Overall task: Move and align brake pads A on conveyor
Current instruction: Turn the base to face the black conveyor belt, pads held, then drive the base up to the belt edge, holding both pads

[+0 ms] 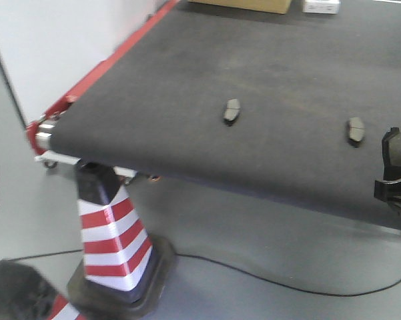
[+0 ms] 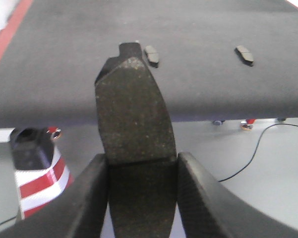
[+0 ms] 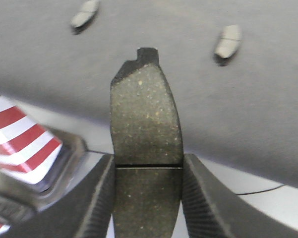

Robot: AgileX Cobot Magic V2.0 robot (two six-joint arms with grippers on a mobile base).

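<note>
Pads in 2 places. On the belt (image 1: 187, 67): pad 1 (image 1: 232, 112) and pad 2 (image 1: 355, 131), lying flat, well apart, similar heading, about equally far from the near edge, so level in a row.

In the air: left pad (image 2: 134, 109) clamped in the left claw (image 2: 142, 159), right pad (image 3: 146, 114) clamped in the right claw (image 3: 148, 161). Each gripped by its long edges at the rear half, gritty face toward the wrist camera, tabbed end pointing forward, groove level with the fingertips. Probably held that way to leave the front half free, for laying down flat without fingers fouling the belt.

Both seemingly short of the belt's near edge, over floor, cone (image 1: 113, 233) below and to the left. Neither above a spot on the belt yet. Judged mid-transport, placement not yet done.

Next, likely: reach over the edge, lower each flat beside pad 1 and pad 2, matching their heading to form 1 row of 4.

Risk: a pad pivoting between the fingers on touchdown and spoiling the alignment, or catching its tab on the rough belt.
</note>
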